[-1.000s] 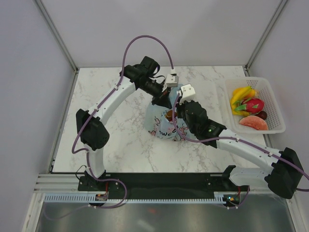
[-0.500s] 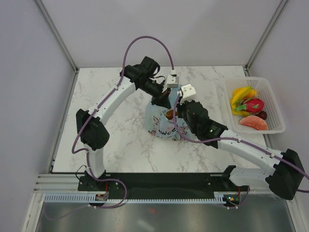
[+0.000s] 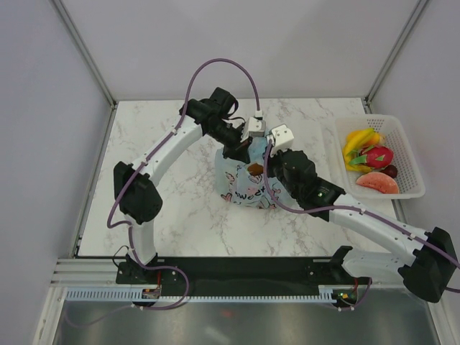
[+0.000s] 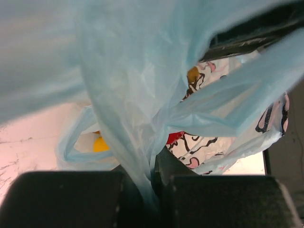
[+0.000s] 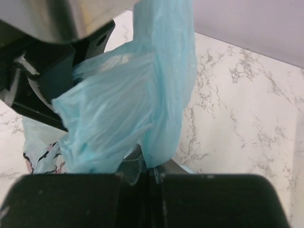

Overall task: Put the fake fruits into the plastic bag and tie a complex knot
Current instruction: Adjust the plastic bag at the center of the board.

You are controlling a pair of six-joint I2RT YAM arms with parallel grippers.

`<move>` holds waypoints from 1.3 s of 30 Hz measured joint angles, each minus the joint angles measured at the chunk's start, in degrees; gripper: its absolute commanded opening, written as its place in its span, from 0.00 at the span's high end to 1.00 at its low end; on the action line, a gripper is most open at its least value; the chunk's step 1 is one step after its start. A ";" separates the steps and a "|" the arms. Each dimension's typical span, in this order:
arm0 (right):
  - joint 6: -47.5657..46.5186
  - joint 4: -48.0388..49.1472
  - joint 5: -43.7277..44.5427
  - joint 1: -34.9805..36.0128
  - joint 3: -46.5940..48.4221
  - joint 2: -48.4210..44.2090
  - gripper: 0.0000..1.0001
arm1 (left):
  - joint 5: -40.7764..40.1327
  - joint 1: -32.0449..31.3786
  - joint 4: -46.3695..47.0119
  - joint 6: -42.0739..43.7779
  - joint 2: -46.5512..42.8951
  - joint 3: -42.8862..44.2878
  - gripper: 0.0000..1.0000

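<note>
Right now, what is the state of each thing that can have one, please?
plastic bag: stands on the table, partly filled, top gathered upward.
left gripper: shut on the bag's film.
right gripper: shut on the bag's film.
basket: upright, holds several fake fruits.
</note>
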 measured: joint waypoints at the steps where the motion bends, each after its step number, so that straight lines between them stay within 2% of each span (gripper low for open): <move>1: 0.15 -0.24 -1.14 -0.35 0.00 -0.26 1.00 | -0.52 0.00 -0.07 0.44 -0.07 -0.17 0.94; 9: 1.44 -0.76 -11.65 -4.68 -0.81 -2.67 0.99 | -3.04 -0.02 -0.72 5.77 -3.23 -3.50 0.94; 17: 1.90 -0.70 -17.68 -5.88 -0.81 -2.64 0.95 | -4.57 -0.02 -0.90 7.82 -4.55 -3.50 0.94; 24: 2.58 0.52 -21.55 -7.37 -2.43 -2.99 0.78 | -6.03 -0.02 -0.87 8.37 -4.55 -3.50 0.94; 32: 2.95 1.95 -23.80 -8.00 -5.66 -5.49 0.69 | -6.19 -0.02 -0.83 8.37 -4.57 -3.50 0.94; 39: 2.97 2.95 -24.96 -8.35 -5.81 -6.03 0.72 | -6.97 -0.02 -0.63 8.37 -4.59 -3.50 0.94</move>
